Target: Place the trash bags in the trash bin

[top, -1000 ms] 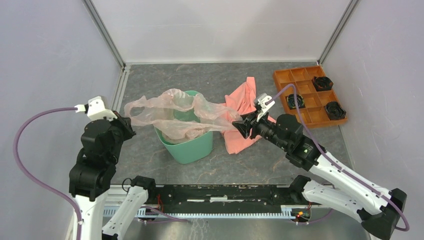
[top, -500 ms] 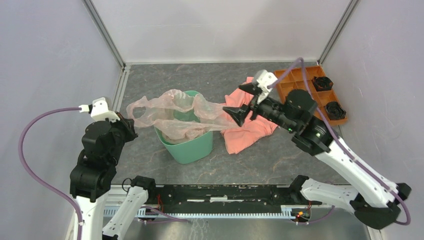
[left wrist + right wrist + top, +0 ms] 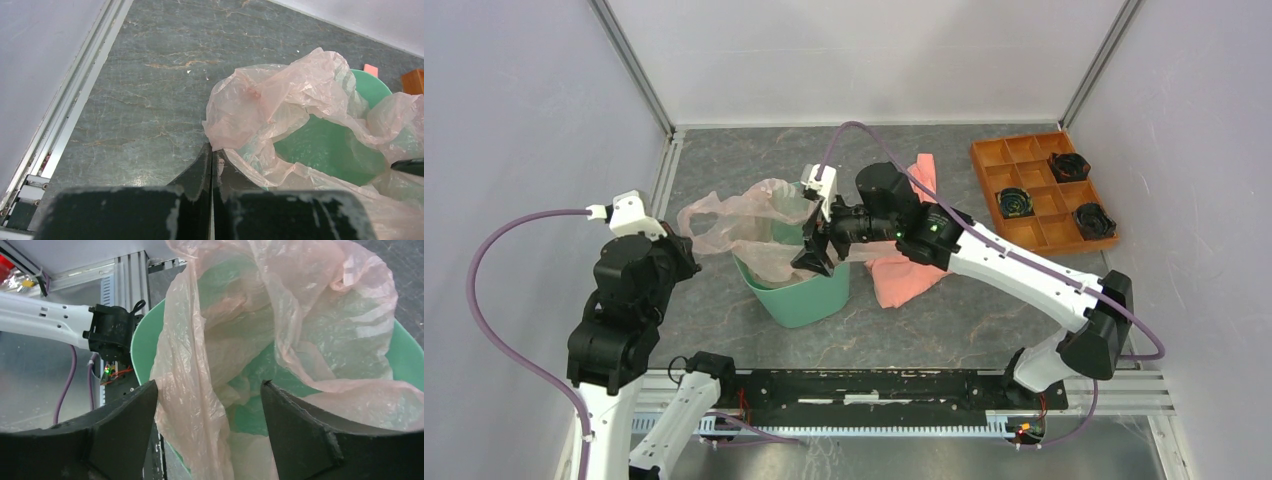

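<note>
The pale pink translucent trash bag (image 3: 742,228) lies draped over the mint-green trash bin (image 3: 804,298), partly sagging inside and partly trailing off the left rim. My left gripper (image 3: 688,248) is shut on the bag's left edge; in the left wrist view its tips (image 3: 211,149) pinch the plastic (image 3: 260,100) beside the bin (image 3: 325,150). My right gripper (image 3: 816,254) hangs open over the bin's near rim. In the right wrist view its fingers straddle (image 3: 210,386) a hanging fold of the bag (image 3: 190,390) above the bin (image 3: 142,347), without closing on it.
A salmon-orange cloth (image 3: 916,268) lies on the table right of the bin, partly under my right arm. An orange compartment tray (image 3: 1029,150) with three black parts sits at the back right. Enclosure walls stand on three sides, with a metal rail (image 3: 662,175) along the left.
My right gripper let go of the bag's right end, opened wide and swung left from above the cloth to over the bin. The bag's right part still stretches past the bin's right rim over the cloth.
</note>
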